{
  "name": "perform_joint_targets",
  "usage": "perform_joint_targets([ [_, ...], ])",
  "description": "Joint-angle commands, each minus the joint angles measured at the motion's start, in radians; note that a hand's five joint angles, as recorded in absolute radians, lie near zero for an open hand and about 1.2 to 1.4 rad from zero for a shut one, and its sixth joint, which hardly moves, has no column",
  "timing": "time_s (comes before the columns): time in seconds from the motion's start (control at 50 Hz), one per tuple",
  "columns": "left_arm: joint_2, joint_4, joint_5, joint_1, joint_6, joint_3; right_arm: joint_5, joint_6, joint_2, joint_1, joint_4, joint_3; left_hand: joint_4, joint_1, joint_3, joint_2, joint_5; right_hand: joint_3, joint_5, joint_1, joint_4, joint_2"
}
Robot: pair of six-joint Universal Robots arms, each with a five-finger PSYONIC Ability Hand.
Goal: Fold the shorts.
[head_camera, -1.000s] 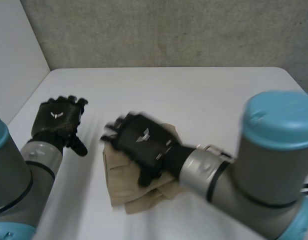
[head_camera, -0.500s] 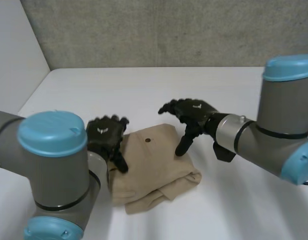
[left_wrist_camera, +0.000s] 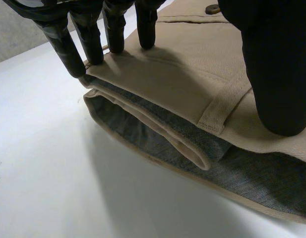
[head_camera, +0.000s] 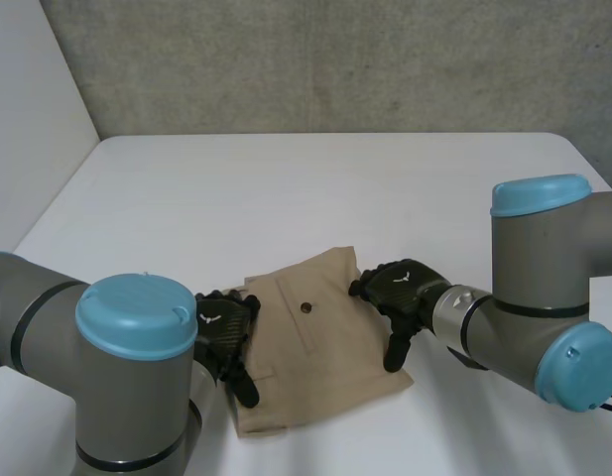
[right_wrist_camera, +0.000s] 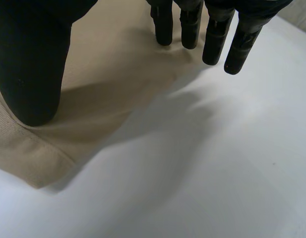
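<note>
The left hand (head_camera: 224,332) lies spread on the left edge of the shorts (head_camera: 315,347). Its fingers (left_wrist_camera: 88,37) are straight, with the tips set down on the top layer just inside the edge. Its thumb (left_wrist_camera: 276,69) presses the cloth beside a belt loop (left_wrist_camera: 224,106). It pinches nothing.

The right hand (head_camera: 403,288) is spread in the same way on the right edge. Two fingertips rest on the cloth and the others reach past it over the bench (head_camera: 286,198). Its thumb is planted near the shorts' near right corner.

Between the hands the shorts sit on the near middle of the bench as a compact, roughly square stack. From the left wrist the layers show one over another, with the grey lining (left_wrist_camera: 157,134) turned out along the fold.

The folding looks close to done: the stack is small and flat, and its edges mostly line up. What seems left is to press it smooth, square the slightly skewed near edge, and lift both hands away. One more fold may be meant, but that cannot be told from here.

The only holder in sight is the back pocket (head_camera: 296,322), closed by its button (head_camera: 306,306). It lies flat, so it is probably empty, though its inside is hidden.
</note>
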Motion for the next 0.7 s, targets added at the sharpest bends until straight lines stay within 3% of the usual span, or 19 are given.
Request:
perform_joint_targets([
  [0.02, -0.010, 0.000, 0.001, 0.000, 0.000, -0.006, -0.003, 0.018, -0.062, 0.003, -0.099, 0.051, -0.018, -0.009, -0.023, -0.015, -0.036, -0.034, -0.070, 0.025, -0.055, -0.042],
  [0.12, 0.025, -0.006, 0.001, 0.012, 0.004, 0.035, -0.001, 0.024, -0.114, -0.001, -0.151, 0.059, -0.018, -0.009, -0.023, -0.015, -0.036, -0.034, -0.070, 0.025, -0.055, -0.042],
  [0.24, 0.221, -0.017, 0.004, 0.076, 0.015, 0.135, 0.066, 0.125, -0.277, -0.009, -0.260, 0.045, -0.018, -0.009, -0.023, -0.015, -0.036, -0.034, -0.070, 0.025, -0.055, -0.042],
  [0.32, 0.309, -0.035, 0.027, 0.173, 0.020, 0.202, 0.201, 0.243, -0.410, -0.026, -0.311, 0.036, -0.012, -0.003, -0.017, -0.009, -0.030, -0.034, -0.070, 0.025, -0.055, -0.042],
  [0.44, 0.344, -0.182, 0.165, 0.268, 0.015, 0.311, 0.345, 0.263, -0.493, -0.118, -0.252, 0.010, -0.024, -0.015, -0.029, -0.021, -0.041, -0.034, -0.070, 0.025, -0.055, -0.042],
  [0.56, 0.354, -0.244, 0.185, 0.333, 0.006, 0.347, 0.347, 0.265, -0.490, -0.132, -0.162, -0.035, -0.028, -0.018, -0.033, -0.024, -0.045, -0.034, -0.070, 0.025, -0.055, -0.042],
  [0.7, 0.370, -0.242, 0.188, 0.331, 0.000, 0.360, 0.338, 0.263, -0.490, -0.133, -0.133, -0.049, -0.028, -0.018, -0.033, -0.024, -0.045, -0.034, -0.070, 0.025, -0.055, -0.042],
])
